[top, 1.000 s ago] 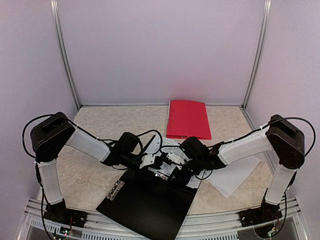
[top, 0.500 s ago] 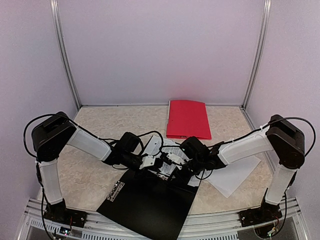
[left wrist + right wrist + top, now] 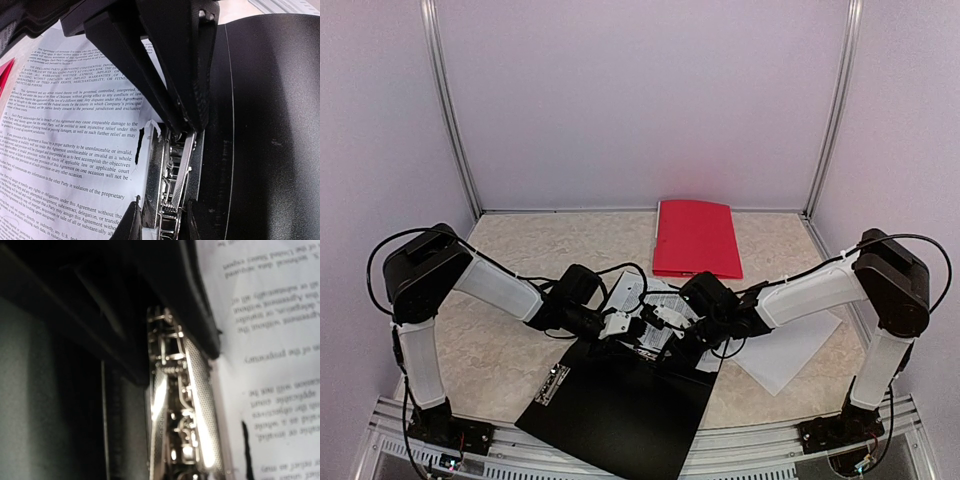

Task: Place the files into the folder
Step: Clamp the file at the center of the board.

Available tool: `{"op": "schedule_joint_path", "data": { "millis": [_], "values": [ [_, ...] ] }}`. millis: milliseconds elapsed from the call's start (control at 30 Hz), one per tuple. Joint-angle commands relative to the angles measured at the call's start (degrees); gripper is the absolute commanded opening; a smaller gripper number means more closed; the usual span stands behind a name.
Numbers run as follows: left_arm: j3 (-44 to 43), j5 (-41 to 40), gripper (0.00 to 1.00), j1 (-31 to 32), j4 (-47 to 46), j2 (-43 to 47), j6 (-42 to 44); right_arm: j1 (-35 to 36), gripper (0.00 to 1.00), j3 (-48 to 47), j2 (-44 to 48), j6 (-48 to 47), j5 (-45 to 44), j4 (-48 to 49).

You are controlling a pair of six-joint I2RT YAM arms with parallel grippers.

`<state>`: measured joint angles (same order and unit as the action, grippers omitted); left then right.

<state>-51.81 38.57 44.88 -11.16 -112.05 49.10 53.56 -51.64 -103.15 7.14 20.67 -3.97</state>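
One printed sheet [image 3: 75,150] lies on the table beyond the black folder [image 3: 620,410], its edge beside the metal clip [image 3: 172,175] — not clamped yet, you'd judge. More sheets [image 3: 785,355] lie on the surface [image 3: 520,250] to the right. The left gripper [image 3: 617,322] has its jaws astride the clip — you cannot tell if they pinch it; the right gripper [image 3: 665,316] has closed jaws.

The folder [image 3: 260,125] has a smooth, matt black cover, and its metal clip [image 3: 172,185] is bright, glossy and finely dimpled. The files [image 3: 75,125] are matt white paper with black print. The table [image 3: 520,250] looks smooth, mottled beige.
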Motion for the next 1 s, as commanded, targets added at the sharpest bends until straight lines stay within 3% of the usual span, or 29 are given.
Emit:
{"op": "schedule_joint_path", "data": {
  "millis": [0, 733, 967],
  "values": [
    [2.32, -2.20, 0.14, 0.73, 3.74, -0.78, -1.57, -1.39, 0.00, 4.49, -4.15, 0.86, -5.49, -15.52],
    [8.28, -4.55, 0.09, 5.81, 0.00, 4.31, -12.15, -3.75, 0.00, 2.71, -4.32, -9.22, -2.95, -15.62],
    [12.49, -4.73, 0.11, 7.13, -1.55, 7.34, -9.11, -4.23, 0.00, 1.14, -4.60, -11.81, -2.43, -16.44]
  ]
}}
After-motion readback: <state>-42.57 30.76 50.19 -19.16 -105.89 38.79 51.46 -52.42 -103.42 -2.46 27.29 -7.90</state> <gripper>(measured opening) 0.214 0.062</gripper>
